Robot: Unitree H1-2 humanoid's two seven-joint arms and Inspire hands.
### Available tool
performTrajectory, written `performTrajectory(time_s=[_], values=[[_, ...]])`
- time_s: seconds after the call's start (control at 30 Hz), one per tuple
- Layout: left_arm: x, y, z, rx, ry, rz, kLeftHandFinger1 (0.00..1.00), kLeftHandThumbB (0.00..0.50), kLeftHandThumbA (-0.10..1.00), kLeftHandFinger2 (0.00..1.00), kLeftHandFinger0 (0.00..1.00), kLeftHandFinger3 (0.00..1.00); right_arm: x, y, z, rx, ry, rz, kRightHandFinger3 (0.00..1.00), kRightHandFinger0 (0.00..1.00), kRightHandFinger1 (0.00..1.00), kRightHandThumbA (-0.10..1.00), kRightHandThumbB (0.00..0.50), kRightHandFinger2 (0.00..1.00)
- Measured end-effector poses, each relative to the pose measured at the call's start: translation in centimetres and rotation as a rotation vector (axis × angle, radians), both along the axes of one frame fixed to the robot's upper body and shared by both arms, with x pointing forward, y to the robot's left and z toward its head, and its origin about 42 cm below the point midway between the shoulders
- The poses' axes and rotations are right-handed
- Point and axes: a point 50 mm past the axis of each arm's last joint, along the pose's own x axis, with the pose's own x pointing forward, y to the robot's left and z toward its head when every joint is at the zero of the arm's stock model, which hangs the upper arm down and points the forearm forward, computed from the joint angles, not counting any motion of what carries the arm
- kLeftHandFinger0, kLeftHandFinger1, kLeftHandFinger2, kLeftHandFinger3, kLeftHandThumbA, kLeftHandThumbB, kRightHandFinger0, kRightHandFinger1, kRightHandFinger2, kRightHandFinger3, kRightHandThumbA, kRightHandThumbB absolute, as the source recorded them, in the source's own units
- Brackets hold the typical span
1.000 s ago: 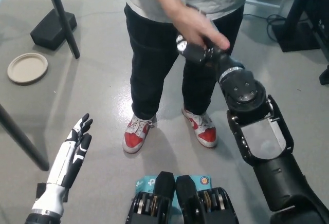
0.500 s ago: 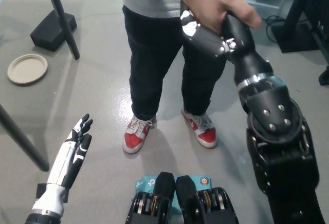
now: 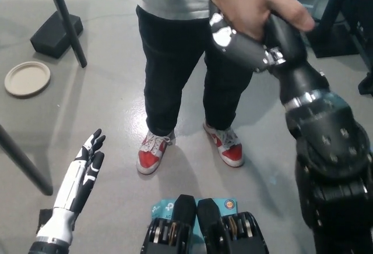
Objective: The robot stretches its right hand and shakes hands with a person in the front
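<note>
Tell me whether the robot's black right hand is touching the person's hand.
Touching: in the head view the person's hand wraps over the black right hand.

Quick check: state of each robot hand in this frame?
Left: white robot hand open, fingers extended, holding nothing, resting at lower left.
Right: black robot hand clasped by the person's hand; whether its own fingers are closed cannot be told.

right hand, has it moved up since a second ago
Yes. The right hand, clasped by the person's hand, has risen in the picture, farther from the red shoes.
</note>
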Motion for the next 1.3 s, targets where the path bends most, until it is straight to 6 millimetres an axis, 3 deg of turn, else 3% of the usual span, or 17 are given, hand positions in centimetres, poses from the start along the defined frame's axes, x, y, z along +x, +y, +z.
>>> performTrajectory(time_s=[0.1, 0.23, 0.3, 0.4, 0.57, 0.63, 0.73, 0.77, 0.83, 0.9, 0.97, 1.17, 1.3], values=[[0.0, 0.0, 0.0, 0.0, 0.0, 0.0, 1.0, 0.107, 1.0, 1.0, 1.0, 1.0, 3.0, 0.5, -1.8, -0.049, 0.109, -0.019, 1.0, 1.0, 1.0, 0.16, 0.191, 1.0], [0.0, 0.0, 0.0, 0.0, 0.001, 0.0, 1.0, 0.124, 1.0, 1.0, 1.0, 1.0, 6.7, 0.6, -5.7, -0.123, 0.284, -0.057, 1.0, 1.0, 1.0, 0.17, 0.203, 1.0], [0.0, 0.0, 0.0, 0.0, 0.002, 0.0, 1.0, 0.124, 1.0, 1.0, 1.0, 1.0, 8.3, 0.6, -7.6, -0.156, 0.362, -0.077, 1.0, 1.0, 1.0, 0.26, 0.228, 1.0], [0.0, 0.0, 0.0, -0.001, 0.002, 0.001, 1.0, 0.121, 1.0, 1.0, 1.0, 1.0, 10.7, 0.6, -9.9, -0.204, 0.454, -0.107, 1.0, 1.0, 1.0, 0.24, 0.212, 1.0], [0.2, -0.1, 0.2, -0.001, -0.005, -0.001, 1.0, 0.111, 1.0, 1.0, 1.0, 1.0, 13.0, 1.0, -10.5, -0.238, 0.473, -0.133, 1.0, 1.0, 1.0, 0.23, 0.22, 1.0], [0.2, -0.1, 0.3, 0.0, -0.008, -0.003, 1.0, 0.105, 1.0, 1.0, 1.0, 1.0, 13.5, 1.1, -10.6, -0.24, 0.467, -0.137, 1.0, 1.0, 1.0, 0.25, 0.227, 1.0], [0.4, -0.1, 0.4, 0.0, -0.013, -0.004, 1.0, 0.11, 1.0, 1.0, 1.0, 1.0, 13.6, 1.3, -10.6, -0.235, 0.446, -0.136, 1.0, 1.0, 1.0, 0.38, 0.276, 1.0], [0.4, -0.1, 0.5, 0.0, -0.014, -0.004, 1.0, 0.104, 1.0, 1.0, 1.0, 1.0, 13.6, 1.3, -10.6, -0.234, 0.439, -0.134, 1.0, 1.0, 1.0, 0.5, 0.343, 1.0], [0.5, -0.1, 0.6, 0.001, -0.017, -0.005, 1.0, 0.108, 1.0, 1.0, 1.0, 1.0, 13.6, 1.4, -10.4, -0.236, 0.425, -0.128, 1.0, 1.0, 1.0, 0.73, 0.429, 1.0], [0.5, -0.1, 0.6, 0.001, -0.018, -0.006, 1.0, 0.107, 1.0, 1.0, 1.0, 1.0, 13.4, 1.4, -10.0, -0.247, 0.401, -0.116, 1.0, 1.0, 1.0, 0.9, 0.437, 1.0], [0.6, -0.2, 0.7, 0.001, -0.02, -0.007, 1.0, 0.109, 1.0, 1.0, 1.0, 1.0, 12.9, 1.3, -9.4, -0.263, 0.362, -0.1, 1.0, 1.0, 1.0, 1.0, 0.439, 1.0], [0.6, -0.2, 0.7, 0.001, -0.02, -0.01, 1.0, 0.116, 1.0, 1.0, 1.0, 1.0, 10.8, 0.5, -8.0, -0.28, 0.247, -0.061, 1.0, 1.0, 1.0, 1.0, 0.48, 1.0], [0.6, -0.3, 0.7, -0.001, -0.018, -0.016, 1.0, 0.135, 1.0, 1.0, 1.0, 1.0, 8.8, -0.8, -7.3, -0.286, 0.168, -0.063, 1.0, 1.0, 1.0, 1.0, 0.451, 1.0]])
